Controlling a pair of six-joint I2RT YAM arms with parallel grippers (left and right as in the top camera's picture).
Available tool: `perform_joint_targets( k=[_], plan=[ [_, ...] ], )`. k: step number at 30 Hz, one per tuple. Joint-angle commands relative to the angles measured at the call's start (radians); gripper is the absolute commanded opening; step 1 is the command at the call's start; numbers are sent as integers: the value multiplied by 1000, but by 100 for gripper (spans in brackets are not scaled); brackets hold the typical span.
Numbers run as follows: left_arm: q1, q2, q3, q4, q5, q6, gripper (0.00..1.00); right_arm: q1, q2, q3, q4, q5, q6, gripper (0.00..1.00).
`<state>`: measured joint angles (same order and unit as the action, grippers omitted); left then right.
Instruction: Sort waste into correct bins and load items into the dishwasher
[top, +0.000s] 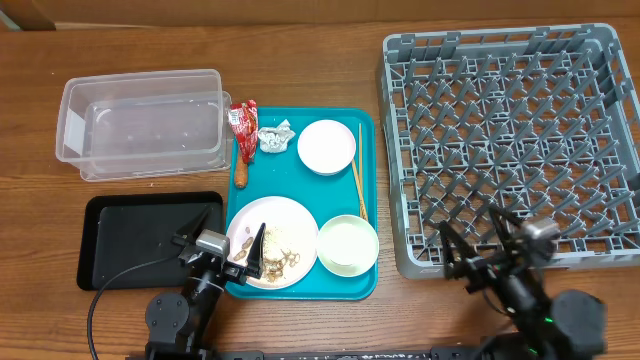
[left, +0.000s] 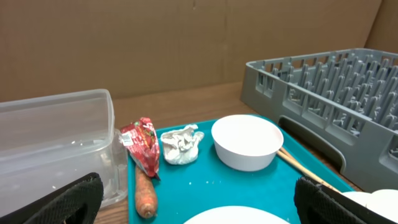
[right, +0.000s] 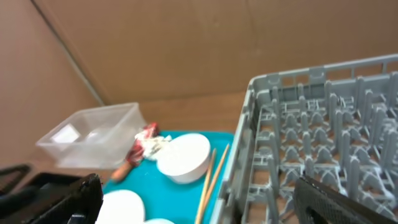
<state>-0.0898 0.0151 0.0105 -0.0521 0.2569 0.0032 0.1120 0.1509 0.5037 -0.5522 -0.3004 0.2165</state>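
**Jaws apart on both arms, nothing held**

Overhead view. Left gripper (top: 232, 232) sits at the near edge of the table (top: 40, 320), its fingers spread wide and empty, one over the black tray (top: 140, 240) and the other over the rim of the plate (top: 272, 240). Right gripper (top: 472, 232) is likewise spread and empty, over the near edge of the rack (top: 510, 130); its wrist view shows both fingers at the frame's lower corners with nothing between them.

Teal tray (top: 300, 185) lies between the black tray and the rack. On it:
- the plate, near left, carrying food scraps
- a bowl (top: 348, 245), near right, just beside the plate
- a second bowl (top: 326, 146), far right
- chopsticks (top: 357, 175), lying lengthwise along the right edge, beside the second bowl
- a crumpled tissue (top: 274, 136), just left of the second bowl
- a red wrapper (top: 243, 125), at the far left corner, and a carrot (top: 241, 172) just below it along the left edge

Clear bin (top: 140, 125) stands left of the teal tray, beyond the black tray. No dishes are seen in the rack.
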Motion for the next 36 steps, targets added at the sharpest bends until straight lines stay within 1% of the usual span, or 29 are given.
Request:
perform_joint_targets(
  k=[1,4,6,8,11,13,16,19,22,26,29,31,33,36],
  plan=[
    [5,-11,-6,3,10,-3,100,-3,149,216,-138,-23,13,100],
    [5,-11,-6,3,10,-3,100,-3,320,410,-303,-24,13,100],
    [5,-11,-6,3,10,-3,100,-3,413,518,-364,-35,13,100],
    [5,-11,-6,3,10,-3,100,-3,493,607,-378,-53,32,100],
    [5,-11,-6,3,10,-3,100,-3,570,673,-353,-137,32,100],
    [5,-11,-6,3,10,-3,100,-1,616,690,-350,-170,31,100],
    [5,-11,-6,3,10,-3,100,32,701,693,-414,-172,32,100],
    [5,-11,-6,3,10,-3,100,118,810,693,-527,-158,32,100],
    [5,-11,-6,3,10,-3,100,259,927,693,-603,-77,34,100],
    [5,-11,-6,3,10,-3,100,455,1048,693,-597,67,92,100],
    [5,-11,-6,3,10,-3,100,571,1130,693,-571,195,136,100],
    [5,-11,-6,3,10,-3,100,600,1172,693,-561,231,155,100],
    [5,-11,-6,3,10,-3,100,613,1219,693,-552,228,155,96],
    [5,-11,-6,3,10,-3,100,620,1270,693,-546,221,154,94]
  ],
)
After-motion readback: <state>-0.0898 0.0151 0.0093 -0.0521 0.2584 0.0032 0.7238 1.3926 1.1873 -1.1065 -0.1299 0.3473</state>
